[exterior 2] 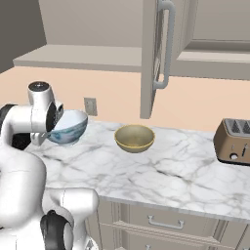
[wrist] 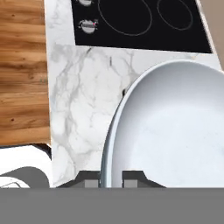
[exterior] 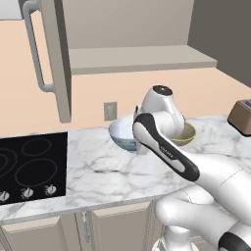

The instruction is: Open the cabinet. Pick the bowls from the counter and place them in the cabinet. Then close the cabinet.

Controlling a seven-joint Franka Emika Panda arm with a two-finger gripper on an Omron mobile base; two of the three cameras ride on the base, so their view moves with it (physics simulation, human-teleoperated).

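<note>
My gripper [wrist: 109, 178] is shut on the rim of the white bowl [wrist: 175, 131], whose thin edge runs between the two fingertips. That bowl [exterior: 121, 133] has a blue-green outside [exterior 2: 68, 129] and sits low over the marble counter [exterior: 98, 166]; I cannot tell if it touches. The tan bowl [exterior 2: 135, 137] stands on the counter just to its right, partly behind my arm in the left base view [exterior: 188, 136]. Above, the cabinet door [exterior: 56, 59] hangs open with its silver bar handle [exterior 2: 166, 46], baring the cabinet's floor [exterior: 142, 59].
A black cooktop [exterior: 32, 166] with knobs lies left of the bowls. A brown toaster [exterior 2: 235, 141] stands at the counter's right end. A wall socket [exterior: 110, 111] sits behind the white bowl. The open door's edge hangs above the bowls.
</note>
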